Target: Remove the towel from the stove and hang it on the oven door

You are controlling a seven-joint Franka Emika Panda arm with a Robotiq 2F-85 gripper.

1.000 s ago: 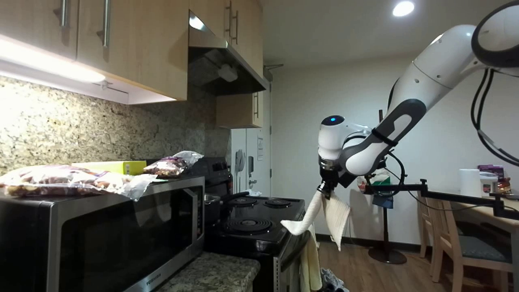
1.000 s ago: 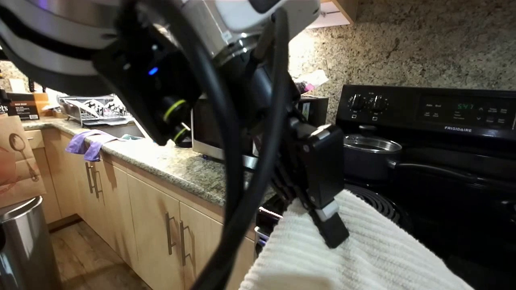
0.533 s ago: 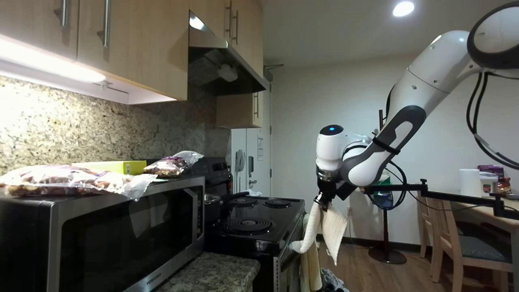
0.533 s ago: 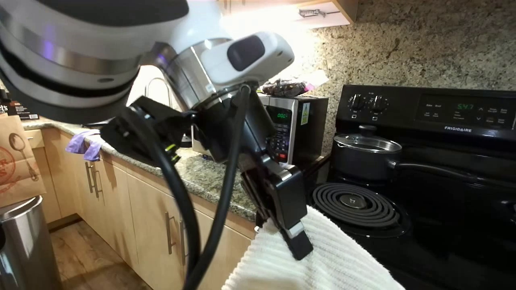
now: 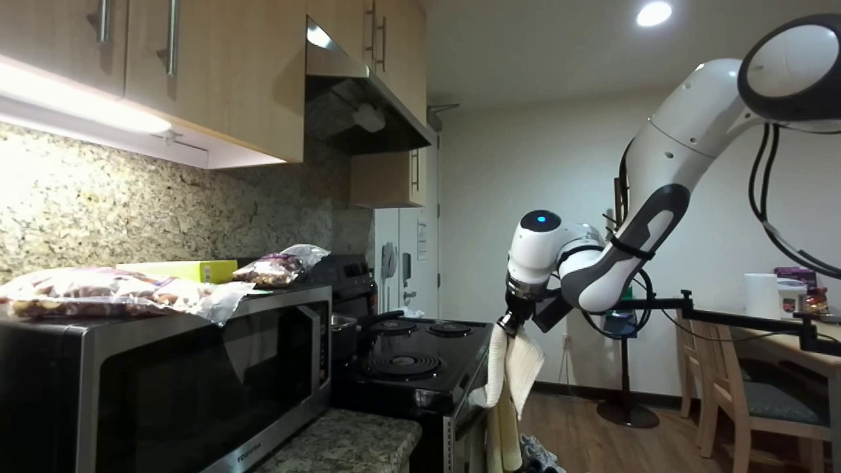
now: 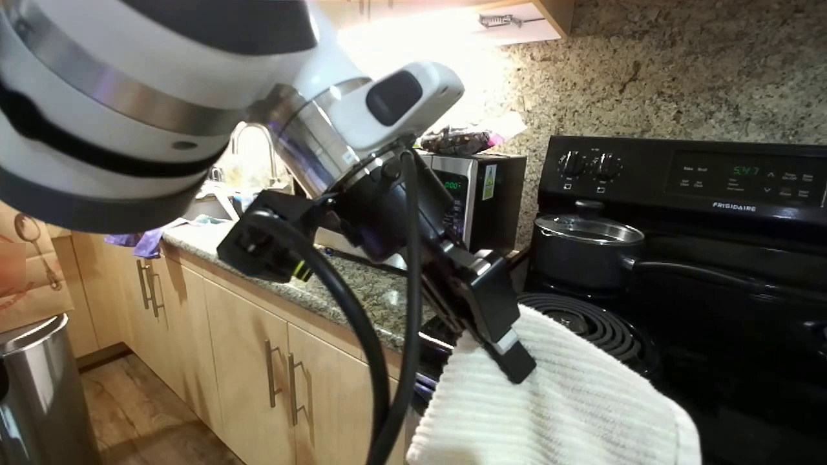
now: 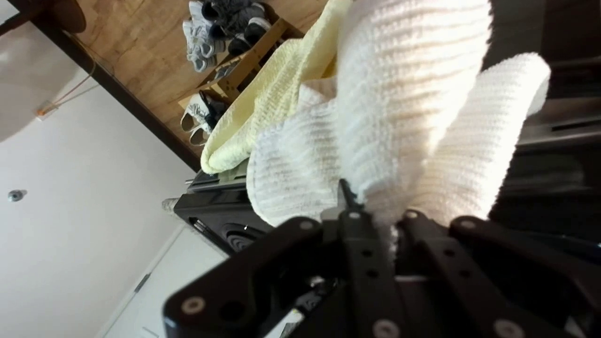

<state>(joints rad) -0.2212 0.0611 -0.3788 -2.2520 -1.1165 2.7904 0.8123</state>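
Ceiling light (image 5: 654,13) in an exterior view alone; towel (image 7: 408,98) tight in the pincer (image 5: 509,326).

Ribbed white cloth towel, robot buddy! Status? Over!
Black two-fingered gripper shut on towel. Dangling at front of black coil-burner stove. Hanging yellow cloth may obstruct.

In both exterior views we saw the microwave (image 5: 197,387) on the surface (image 5: 348,433), left of the stove (image 5: 461,353). A pot (image 6: 585,261) sat at the stove's back left. The towel (image 6: 568,407) hung from the end effector (image 5: 508,326) by the stove's front, near another cloth (image 5: 504,437); whether they touched, we could not tell.
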